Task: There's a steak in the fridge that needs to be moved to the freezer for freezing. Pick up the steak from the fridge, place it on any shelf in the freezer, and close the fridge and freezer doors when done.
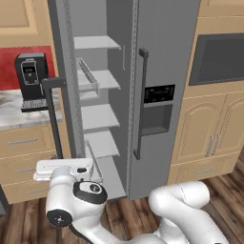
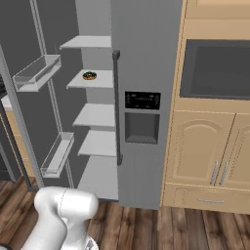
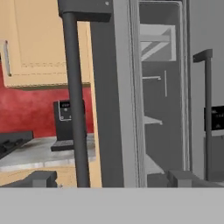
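Fridge (image 1: 97, 114) stands open in the left base view, shelves pale; freezer door (image 1: 159, 95) shut. Right base view: small dark donut lies on the second shelf. Hand view: gripper (image 3: 113, 178) spread wide, empty, door handle (image 3: 75, 105) just above and between its fingertips.

fridge (image 1: 97, 116) open, left | freezer door (image 1: 162, 71) shut, right | coffee machine (image 1: 31, 81) on counter (image 1: 19, 114), far left
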Tool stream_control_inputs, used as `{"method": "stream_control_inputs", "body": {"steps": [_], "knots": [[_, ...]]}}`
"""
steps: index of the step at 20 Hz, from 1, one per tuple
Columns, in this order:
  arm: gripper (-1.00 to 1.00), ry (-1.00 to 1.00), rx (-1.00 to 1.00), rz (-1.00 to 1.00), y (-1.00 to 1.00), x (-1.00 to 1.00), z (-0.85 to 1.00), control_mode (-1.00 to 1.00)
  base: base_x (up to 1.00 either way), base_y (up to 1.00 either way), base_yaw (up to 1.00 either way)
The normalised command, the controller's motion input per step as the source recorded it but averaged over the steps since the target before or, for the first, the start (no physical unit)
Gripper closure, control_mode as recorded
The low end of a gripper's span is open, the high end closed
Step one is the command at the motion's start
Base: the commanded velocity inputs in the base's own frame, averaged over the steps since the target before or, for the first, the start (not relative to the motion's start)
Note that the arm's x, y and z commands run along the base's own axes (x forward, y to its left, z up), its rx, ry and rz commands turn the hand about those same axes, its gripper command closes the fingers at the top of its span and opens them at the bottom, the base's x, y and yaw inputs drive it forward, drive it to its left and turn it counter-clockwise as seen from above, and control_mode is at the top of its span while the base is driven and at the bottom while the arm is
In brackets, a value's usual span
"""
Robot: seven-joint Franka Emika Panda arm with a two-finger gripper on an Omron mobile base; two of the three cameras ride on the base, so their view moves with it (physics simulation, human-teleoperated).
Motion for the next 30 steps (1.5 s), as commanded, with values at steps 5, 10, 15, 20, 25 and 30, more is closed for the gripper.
{"method": "stream_control_inputs", "body": {"steps": [5,10,15,20,25,30], "knots": [[-1.00,0.00,-0.01,-0.08,0.00,0.25,-0.16,-1.00,0.00,0.00,0.00],[-1.00,0.02,0.00,-0.01,0.00,0.41,-0.21,-1.00,0.00,0.00,0.00],[-1.00,0.00,-0.04,0.00,0.09,0.31,-0.20,-1.00,0.00,0.00,0.00],[-1.00,0.01,-0.03,0.00,0.03,0.27,-0.19,-1.00,0.00,0.00,0.00],[-1.00,0.02,-0.09,-0.02,0.26,0.27,-0.23,-1.00,0.00,0.00,0.00],[-1.00,0.04,-0.06,-0.02,0.18,0.27,-0.15,-1.00,0.00,0.00,0.00]]}}
